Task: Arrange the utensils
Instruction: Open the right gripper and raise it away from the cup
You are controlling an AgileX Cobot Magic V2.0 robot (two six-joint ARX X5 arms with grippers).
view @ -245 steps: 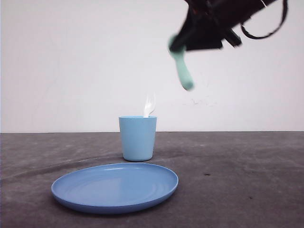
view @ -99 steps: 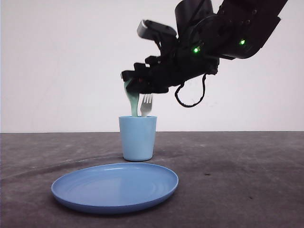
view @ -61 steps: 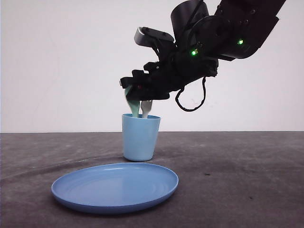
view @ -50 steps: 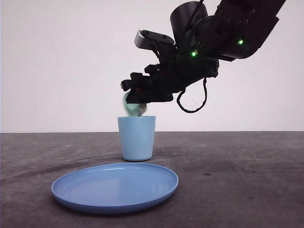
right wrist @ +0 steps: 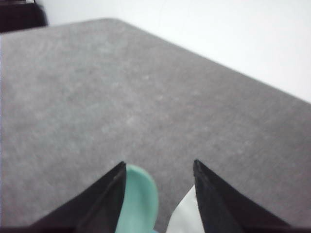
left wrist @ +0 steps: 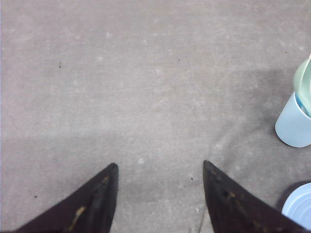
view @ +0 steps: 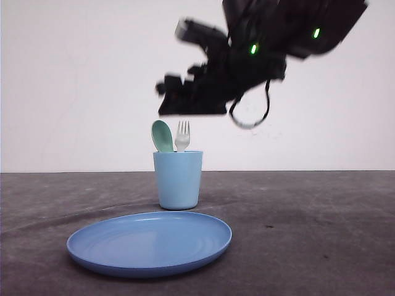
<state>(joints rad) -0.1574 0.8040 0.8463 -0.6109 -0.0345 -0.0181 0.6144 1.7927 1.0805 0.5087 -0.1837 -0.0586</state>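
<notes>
One mint-green spoon [view: 163,136] and one white fork [view: 182,135] stand side by side in the single light blue cup [view: 178,179], spoon at nine o'clock of the fork. My right gripper [view: 179,102] hangs at twelve o'clock above them, fingers apart and empty. One blue plate [view: 149,243] lies at six o'clock. My left gripper [left wrist: 160,174] is spread, empty.

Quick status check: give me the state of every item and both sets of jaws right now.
Mint-green spoon: standing in the cup, bowl end up.
White fork: standing in the cup, tines up, beside the spoon.
Light blue cup: upright, holding both utensils.
Blue plate: flat, nothing on it.
Right gripper: jaws open, above the cup.
Left gripper: jaws open, holding nothing.
</notes>
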